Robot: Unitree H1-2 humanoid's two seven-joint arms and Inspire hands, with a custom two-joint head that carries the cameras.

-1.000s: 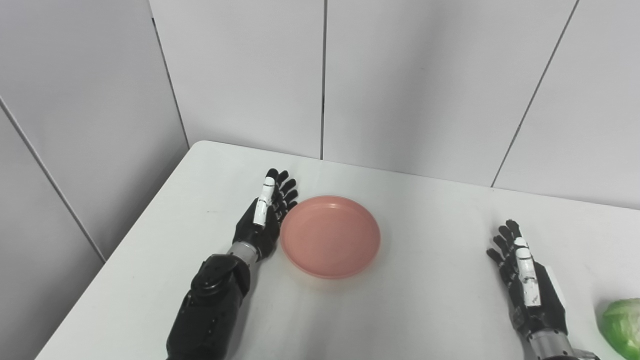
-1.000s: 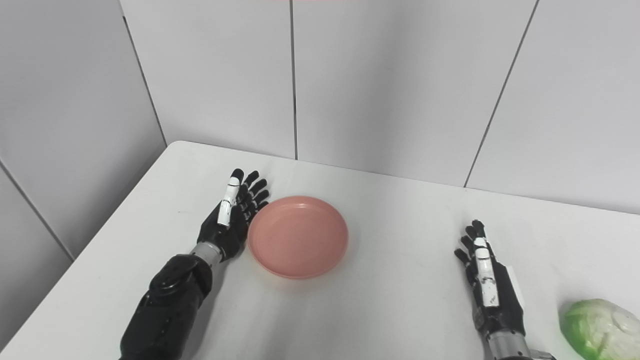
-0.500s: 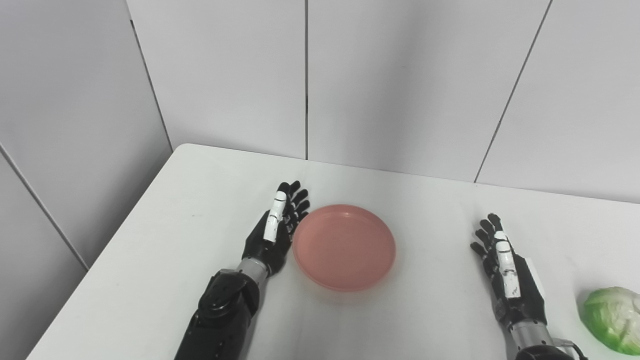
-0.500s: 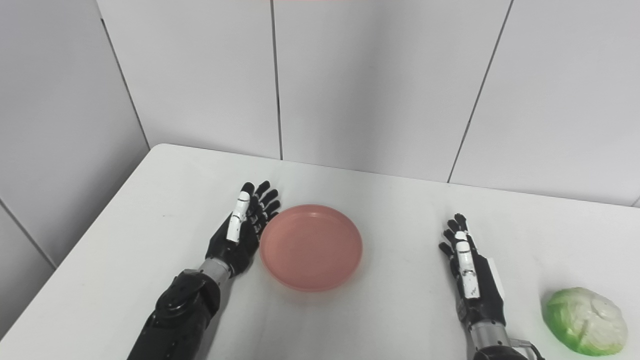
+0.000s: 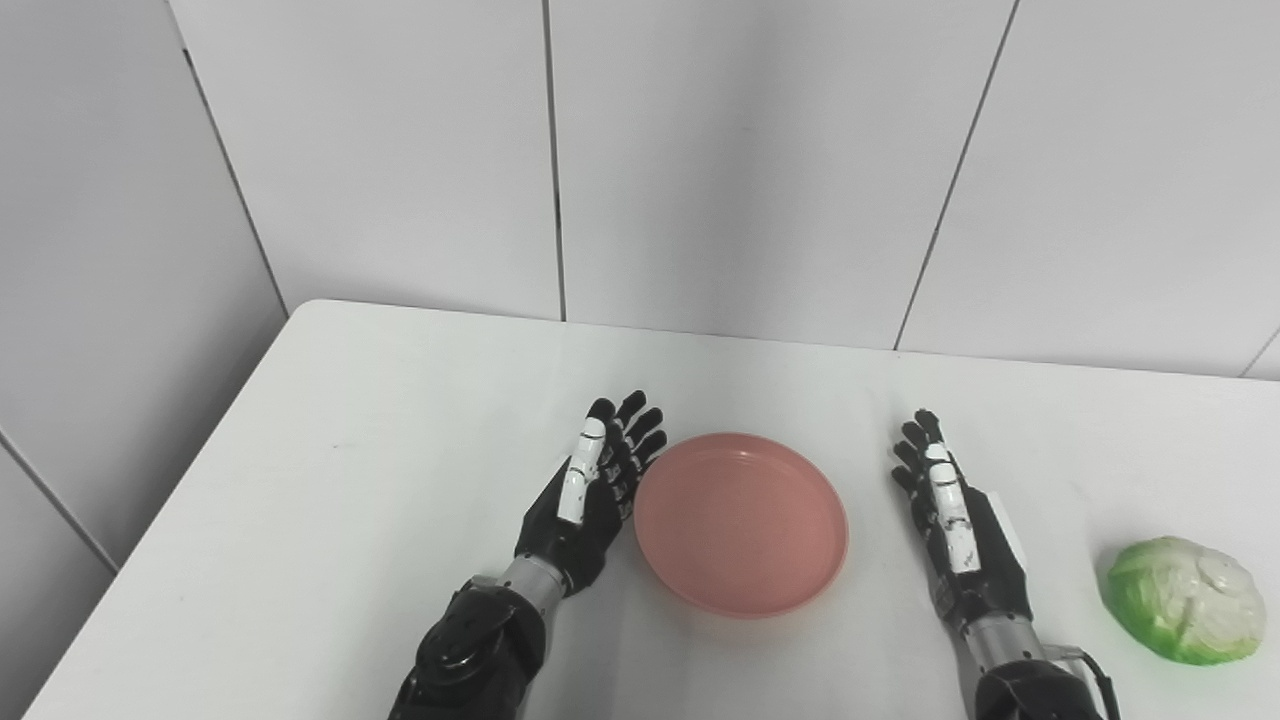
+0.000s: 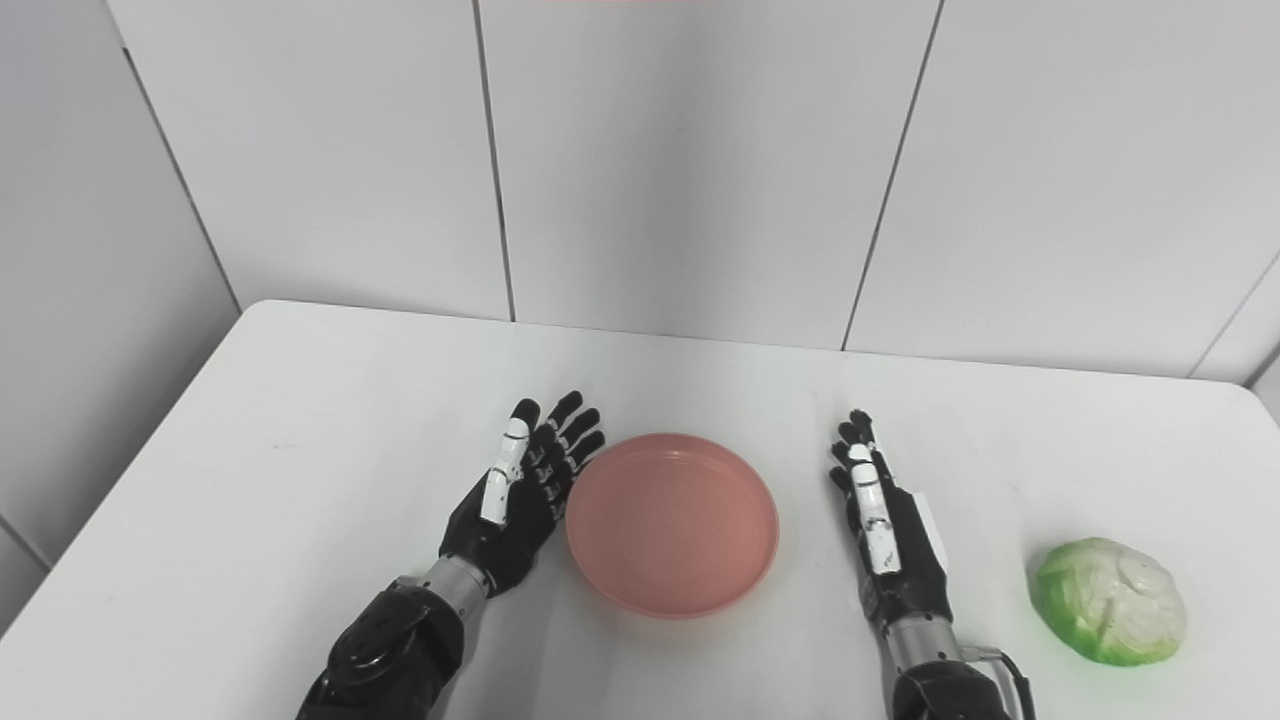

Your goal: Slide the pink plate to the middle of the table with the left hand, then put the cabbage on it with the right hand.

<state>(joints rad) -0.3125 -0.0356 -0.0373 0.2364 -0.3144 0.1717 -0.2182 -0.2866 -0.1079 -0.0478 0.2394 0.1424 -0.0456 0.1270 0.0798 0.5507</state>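
Two views agree. Left eye view: the black left hand (image 5: 590, 490), fingers spread, seems to touch the round pink plastic plate (image 5: 741, 522) at mid-table. Right eye view: the empty, spread right hand (image 6: 890, 545) waits; the green cabbage (image 6: 1110, 600) sits far right and might roll if nudged.

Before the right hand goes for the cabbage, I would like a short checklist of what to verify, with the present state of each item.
1. Round pink plastic plate near the middle of the white table: ok.
2. Plate holds nothing: ok.
3. Left hand open, its fingers beside the plate's left rim; whether they touch it: cannot tell.
4. Right hand open and holding nothing, between plate and cabbage: ok.
5. Green and white cabbage lies on the table to the right of the right hand, nothing covering it: ok.
6. Cabbage on the plate: not ok, step not yet done.
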